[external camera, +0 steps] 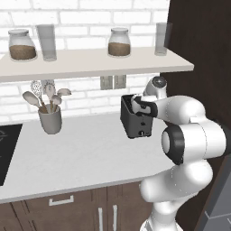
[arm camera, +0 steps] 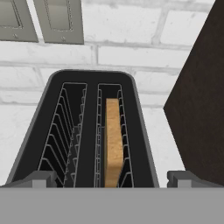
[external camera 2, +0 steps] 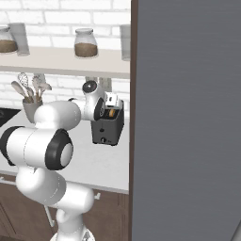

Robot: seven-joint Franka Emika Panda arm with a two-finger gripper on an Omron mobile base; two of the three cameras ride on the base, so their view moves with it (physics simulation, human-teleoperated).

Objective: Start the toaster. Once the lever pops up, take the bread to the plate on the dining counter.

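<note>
The dark toaster (external camera: 135, 124) (external camera 2: 108, 131) stands on the white worktop, against the brick wall and beside a tall dark cabinet. My gripper (external camera: 135, 104) (external camera 2: 112, 103) hovers just above its slotted top, open, holding nothing. In the hand view the toaster (arm camera: 35, 131) shows two slots. The tan bread (arm camera: 113, 140) stands on edge in the right one, and my gripper (arm camera: 113, 179) has its fingertips (arm camera: 43, 177) spread wider than the bread. The bread (external camera 2: 111, 113) shows as an orange patch under the hand. The plate and the dining counter are out of view.
A grey utensil cup (external camera: 50, 118) with spoons stands to the left on the worktop. A shelf (external camera: 90, 65) with jars and glasses hangs above. A black cooktop (external camera: 6, 149) lies far left. The dark cabinet (external camera: 198, 49) and a grey panel (external camera 2: 188, 117) close off the right. Wall outlets (arm camera: 59, 19) sit behind the toaster.
</note>
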